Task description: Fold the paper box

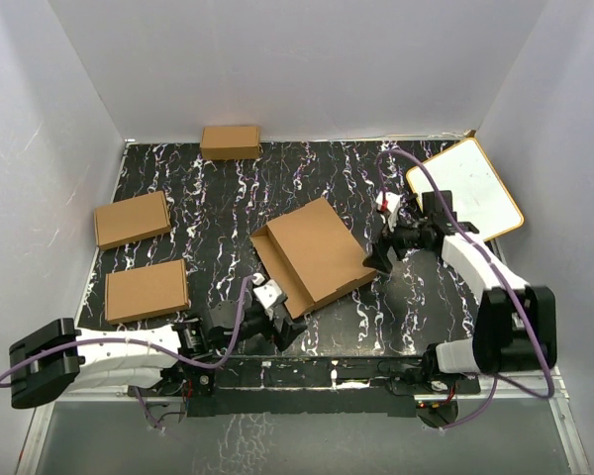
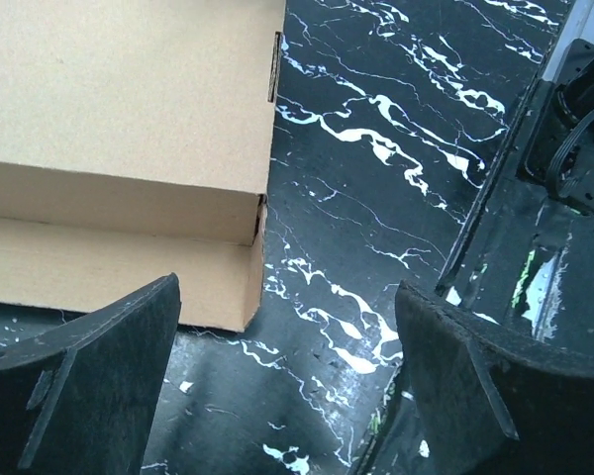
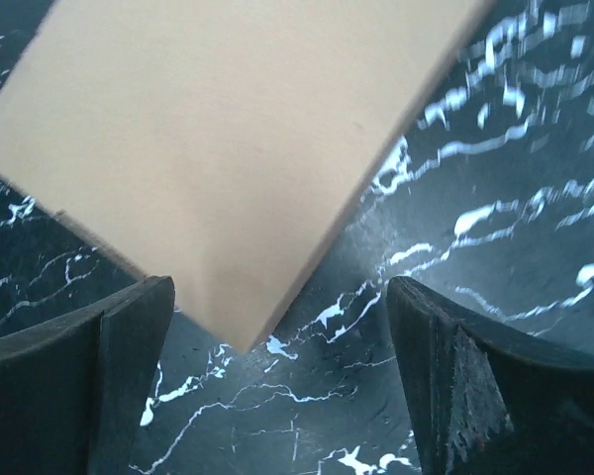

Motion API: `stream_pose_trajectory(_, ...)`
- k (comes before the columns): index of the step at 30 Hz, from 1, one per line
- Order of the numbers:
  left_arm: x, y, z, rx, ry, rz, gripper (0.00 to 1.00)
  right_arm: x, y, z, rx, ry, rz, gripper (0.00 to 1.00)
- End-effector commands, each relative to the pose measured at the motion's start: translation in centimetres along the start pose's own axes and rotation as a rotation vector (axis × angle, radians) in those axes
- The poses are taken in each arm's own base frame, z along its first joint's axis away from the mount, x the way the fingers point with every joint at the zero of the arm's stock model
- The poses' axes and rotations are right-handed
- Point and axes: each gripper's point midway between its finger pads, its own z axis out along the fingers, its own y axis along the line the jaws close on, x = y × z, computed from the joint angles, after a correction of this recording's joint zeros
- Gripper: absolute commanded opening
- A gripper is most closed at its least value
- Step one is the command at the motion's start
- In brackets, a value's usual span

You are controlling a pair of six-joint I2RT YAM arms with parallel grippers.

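Cardboard box (image 1: 312, 252) mid-worktop (image 1: 208, 198), lid down, seemingly untucked. Left fingers (image 2: 89, 381) wide, empty, near one corner; right fingers (image 3: 480, 386) wide, empty, facing adjacent corner. Risk: unheld lid springs up; one-sided push slides box.

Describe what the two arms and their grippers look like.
The left arm and right arm both have white links between bulky black joint housings. A thin purple cable loops loosely along each. The left gripper and right gripper are matte black, each with two broad, wedge-shaped fingers that have flat inner faces.
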Motion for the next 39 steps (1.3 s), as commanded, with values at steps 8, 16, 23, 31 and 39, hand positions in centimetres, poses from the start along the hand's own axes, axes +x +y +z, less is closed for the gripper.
stream_pose_trajectory(8,-1.3,0.8,1.0,-0.014,-0.099,0.17,0.79,-1.6,8.9,-1.9,-0.31,-0.349,-0.666,1.0)
stream_pose_trajectory(16,0.0,1.9,2.2,-0.069,-0.093,0.162,0.7,-0.8,8.0,-2.3,-0.281,-0.373,-0.634,0.98)
stream_pose_trajectory(23,0.6,1.9,2.3,-0.073,-0.081,0.143,0.68,-3.3,6.3,-4.4,-0.24,-0.469,-0.425,0.95)
stream_pose_trajectory(31,0.8,1.0,3.4,-0.039,-0.066,0.089,0.69,-4.2,2.4,-4.1,-0.091,-0.395,-0.076,0.9)
stream_pose_trajectory(39,1.1,2.4,3.8,-0.131,-0.038,0.058,0.61,-3.4,0.8,-3.6,-0.021,-0.369,-0.002,0.87)
